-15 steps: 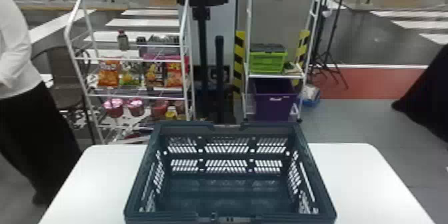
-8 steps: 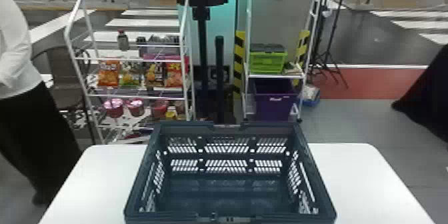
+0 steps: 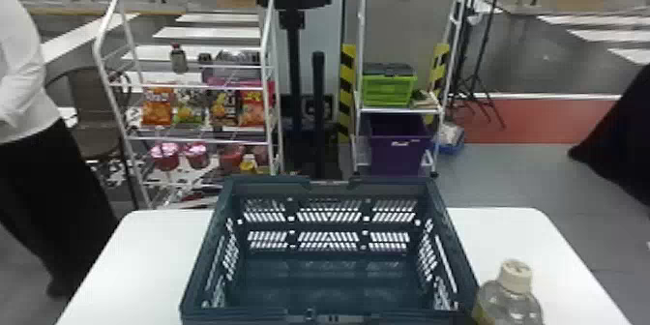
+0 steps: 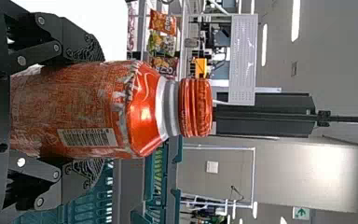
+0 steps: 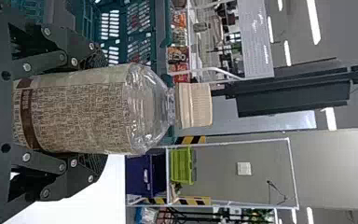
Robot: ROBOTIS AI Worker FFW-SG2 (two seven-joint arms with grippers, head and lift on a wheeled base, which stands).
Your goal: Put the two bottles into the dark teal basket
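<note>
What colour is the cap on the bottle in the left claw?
Orange-red cap, best seen in the left wrist view.

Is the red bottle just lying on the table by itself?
No, the left gripper holds the red bottle between its two black fingers.

Lower part of the clear bottle (image 3: 510, 302) beyond the head view's bottom edge

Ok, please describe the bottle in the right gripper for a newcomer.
On the white table, find the dark teal basket. By its near right corner, the right gripper holds a clear plastic bottle; its cap is cream, unlike the orange bottle in the left gripper.
</note>
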